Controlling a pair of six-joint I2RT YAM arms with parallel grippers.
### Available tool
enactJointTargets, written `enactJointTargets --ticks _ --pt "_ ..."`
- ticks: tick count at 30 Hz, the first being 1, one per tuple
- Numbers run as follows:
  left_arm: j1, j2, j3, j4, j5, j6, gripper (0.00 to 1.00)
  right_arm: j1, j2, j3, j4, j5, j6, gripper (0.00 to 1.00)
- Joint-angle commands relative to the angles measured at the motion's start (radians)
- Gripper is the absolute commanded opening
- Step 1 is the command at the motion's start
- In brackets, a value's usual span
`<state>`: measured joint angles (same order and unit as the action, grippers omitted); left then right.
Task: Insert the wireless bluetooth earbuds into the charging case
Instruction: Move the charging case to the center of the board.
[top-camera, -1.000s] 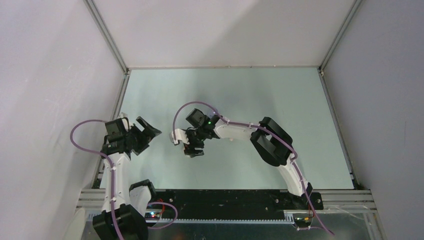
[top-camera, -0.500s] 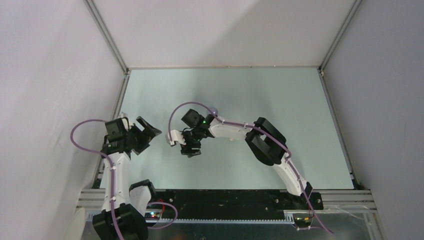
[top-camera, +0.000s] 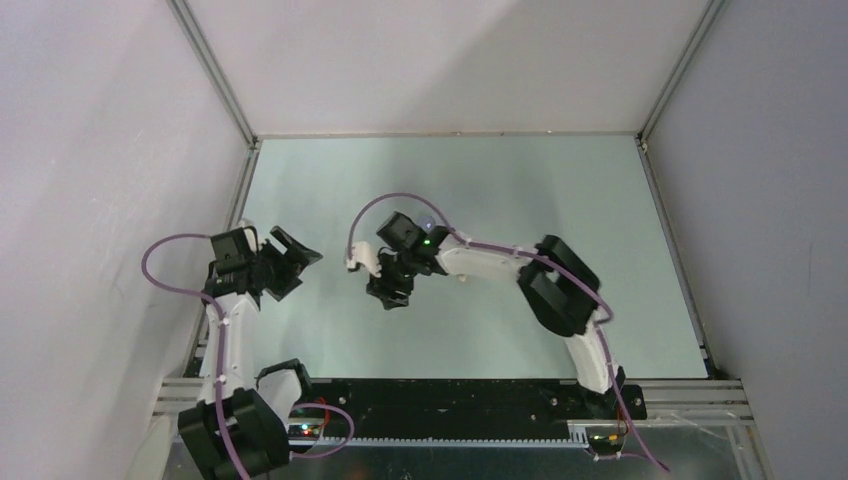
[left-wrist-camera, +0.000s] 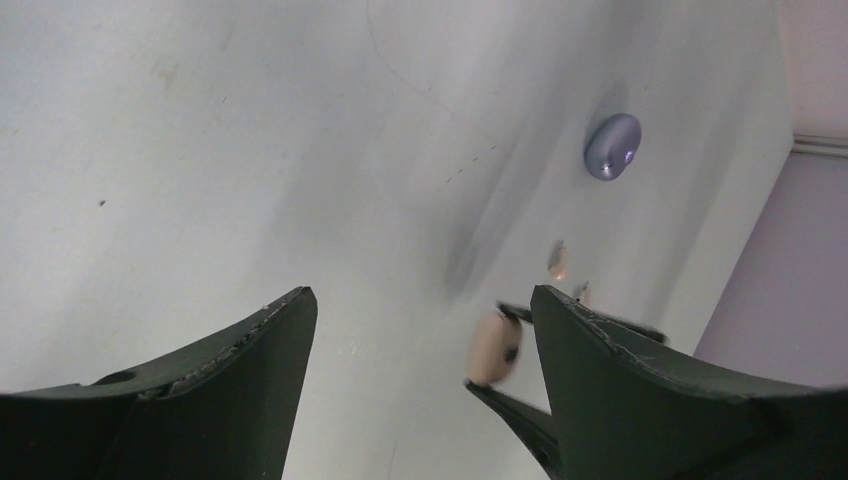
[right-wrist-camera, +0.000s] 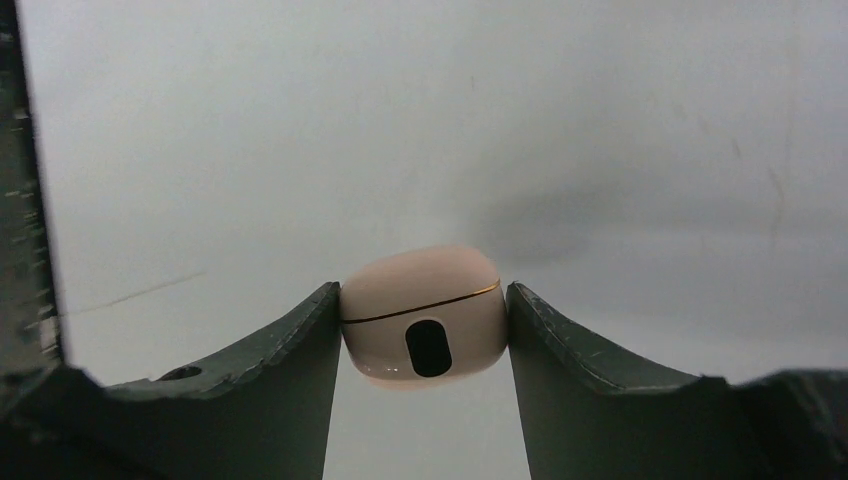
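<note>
Right wrist view shows my right gripper (right-wrist-camera: 422, 292) pinching the charging case (right-wrist-camera: 420, 315) by its rounded sides, left gripper (left-wrist-camera: 422, 294) released, earbuds (left-wrist-camera: 558, 262) on the desk (left-wrist-camera: 200, 150); squeezing those curves could pop it free.

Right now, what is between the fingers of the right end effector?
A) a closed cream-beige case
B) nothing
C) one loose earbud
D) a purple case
A: the right wrist view shows the right end effector touching a closed cream-beige case on both sides.
</note>
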<state>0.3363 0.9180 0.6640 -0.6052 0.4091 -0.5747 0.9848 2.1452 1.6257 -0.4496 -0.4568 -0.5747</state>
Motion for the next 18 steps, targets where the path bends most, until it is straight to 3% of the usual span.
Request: enactJointTargets --ticks 1,5,8,13,18 --pt "-0.045 0.077 0.099 0.108 0.017 -0.051 0.84 -0.014 -0.291 -0.168 0.109 0.162 0.265 0.51" --pt "-0.133 0.169 0.192 0.129 -0.004 -0.009 0.84 -0.1 -0.459 -0.309 0.101 0.264 0.484 0.52" --pt "-0.221 0.248 0.266 0.122 -0.029 0.042 0.83 -0.25 -0.543 -0.386 0.084 0.263 0.67 0.5" --pt "-0.311 0.338 0.409 0.082 -0.066 0.151 0.83 -0.503 -0.556 -0.496 0.062 0.324 0.918 0.5" --pt "-0.327 0.406 0.473 0.095 -0.072 0.145 0.83 -0.613 -0.497 -0.5 0.068 0.389 1.02 0.5"
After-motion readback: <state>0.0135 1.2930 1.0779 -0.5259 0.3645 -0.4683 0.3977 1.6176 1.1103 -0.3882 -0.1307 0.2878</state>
